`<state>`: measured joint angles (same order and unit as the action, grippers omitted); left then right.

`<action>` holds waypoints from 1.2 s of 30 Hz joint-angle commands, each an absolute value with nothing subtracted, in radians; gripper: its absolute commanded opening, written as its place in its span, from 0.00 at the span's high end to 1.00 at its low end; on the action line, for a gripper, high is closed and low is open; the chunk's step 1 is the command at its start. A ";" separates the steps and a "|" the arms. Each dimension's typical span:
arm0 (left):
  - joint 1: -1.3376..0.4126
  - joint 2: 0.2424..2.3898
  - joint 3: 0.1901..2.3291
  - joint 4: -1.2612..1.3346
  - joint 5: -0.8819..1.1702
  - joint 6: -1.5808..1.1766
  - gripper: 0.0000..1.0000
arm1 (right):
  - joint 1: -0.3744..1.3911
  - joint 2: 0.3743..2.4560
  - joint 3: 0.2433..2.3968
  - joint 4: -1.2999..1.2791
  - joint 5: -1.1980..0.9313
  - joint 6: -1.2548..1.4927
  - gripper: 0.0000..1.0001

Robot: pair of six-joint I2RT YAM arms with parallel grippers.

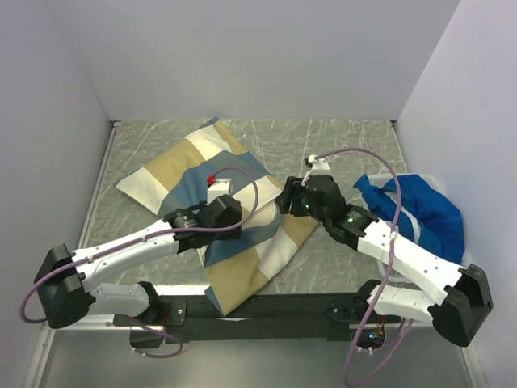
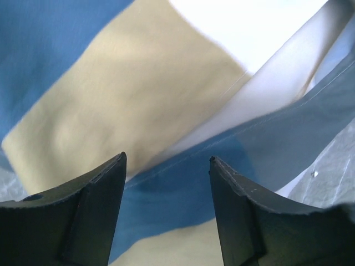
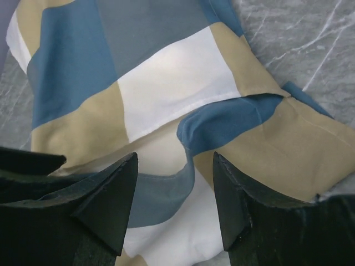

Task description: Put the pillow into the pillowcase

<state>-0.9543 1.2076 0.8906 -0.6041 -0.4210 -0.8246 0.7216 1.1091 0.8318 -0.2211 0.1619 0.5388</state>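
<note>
Left gripper [image 2: 167, 158]: spread wide, clamped on nothing, poised low over a seam between tan and slate-blue blocks of the pillowcase [image 2: 138, 94]. Whether touching the cloth or just above it, impossible to tell from the wrist view.

Right gripper [image 3: 175, 156]: likewise parted wide and empty, aimed at a slack fold of the same cover, close over it rather than pinching it. Just ahead of that gripper, under the hem of a white block, a cream patch, probably the pillow [image 3: 161, 145] peeking from the mouth of the case. Hidden everywhere else; no bare cushion to be seen on the marbled grey tabletop [image 1: 347, 145].

Seen from above, with the 2 arms converging on the middle of the cover:
- Near end of the case flat and limp, reaching the tabletop's near edge.
- Far left end fuller and rounded, as if stuffed.

Judging by that, insertion mostly done, with the pillow seemingly seated toward the far end. Left to do:
- Drawing the loose near end over any cream on show.
- Smoothing the folds.

No certainty here, given so little of the cushion in sight.

Farther right, a royal-blue cloth [image 1: 420, 206] bunched beside the right arm, apart from the pillowcase and no part of the job.
</note>
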 commanded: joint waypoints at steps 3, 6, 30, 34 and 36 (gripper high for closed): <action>-0.943 1.307 0.991 -0.554 -0.436 -0.726 0.36 | 0.790 1.150 0.824 -0.255 0.231 0.564 0.38; -0.943 1.353 1.000 -0.523 -0.402 -0.707 0.39 | 0.814 1.177 0.828 -0.276 0.247 0.581 0.41; -0.913 1.305 1.187 -0.505 -0.272 -0.690 0.99 | 0.779 1.379 0.936 -0.040 -0.142 0.710 1.00; -0.914 1.250 1.278 -0.500 -0.224 -0.701 0.99 | 0.677 1.514 1.034 0.047 -0.274 0.785 1.00; -0.914 1.233 1.324 -0.492 -0.213 -0.700 0.99 | 0.652 1.597 1.151 0.008 -0.278 0.790 1.00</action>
<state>-0.9089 1.3125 1.2087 -0.5457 -0.3038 -0.6952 0.7242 1.4887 0.9882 -0.0666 -0.1696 0.7265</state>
